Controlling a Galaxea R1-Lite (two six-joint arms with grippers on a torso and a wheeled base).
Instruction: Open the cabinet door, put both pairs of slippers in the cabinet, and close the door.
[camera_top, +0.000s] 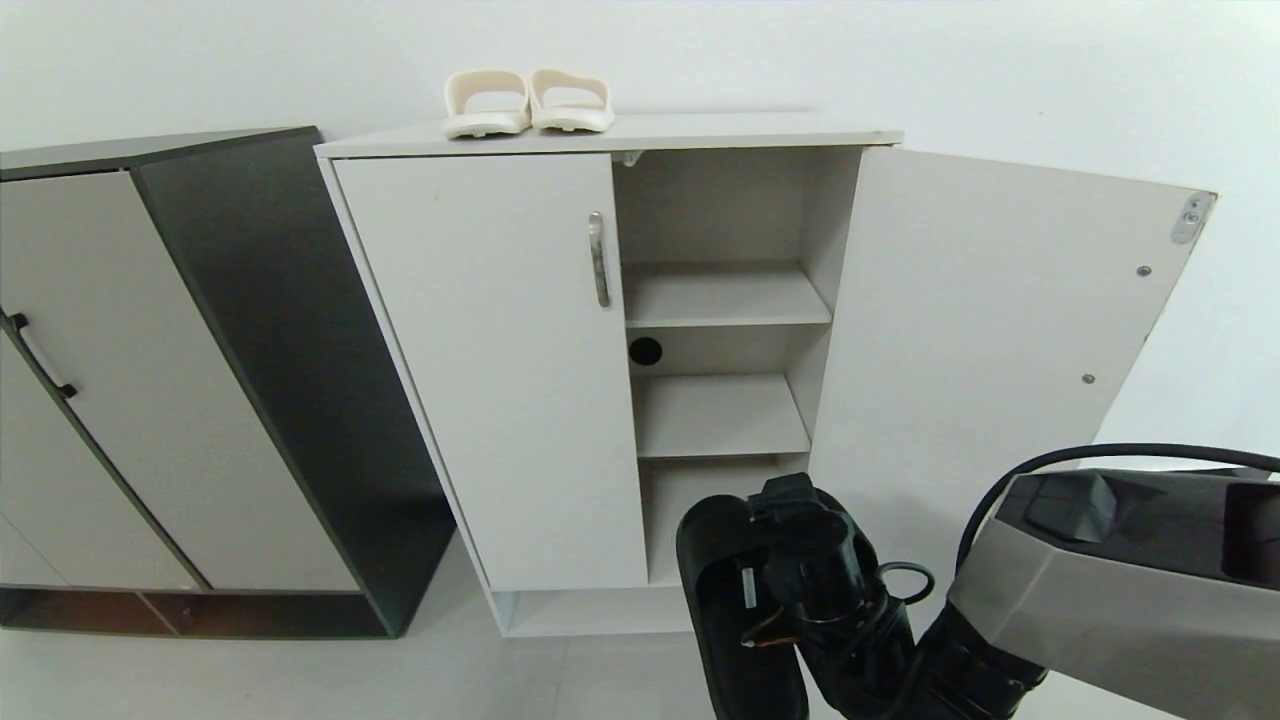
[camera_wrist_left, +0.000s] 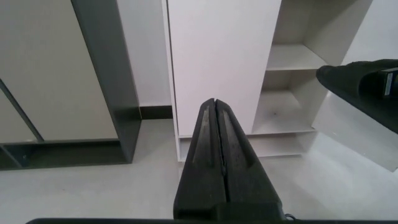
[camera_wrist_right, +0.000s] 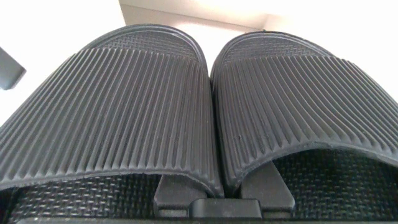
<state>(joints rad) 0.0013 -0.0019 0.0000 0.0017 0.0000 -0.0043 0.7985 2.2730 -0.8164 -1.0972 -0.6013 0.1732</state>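
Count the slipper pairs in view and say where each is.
2. The cream pair sits on top of the white cabinet, above its closed door. The black pair is gripped in the right pincer, before the open shelves. More could lie behind the closed door.

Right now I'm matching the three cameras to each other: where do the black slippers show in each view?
Head view: black slippers low in the middle, in front of the open cabinet.
Left wrist view: one end of them in front of the shelves.
Right wrist view: both straps close up, side by side.
Shared landmark: the shelves, in the head and left wrist views.
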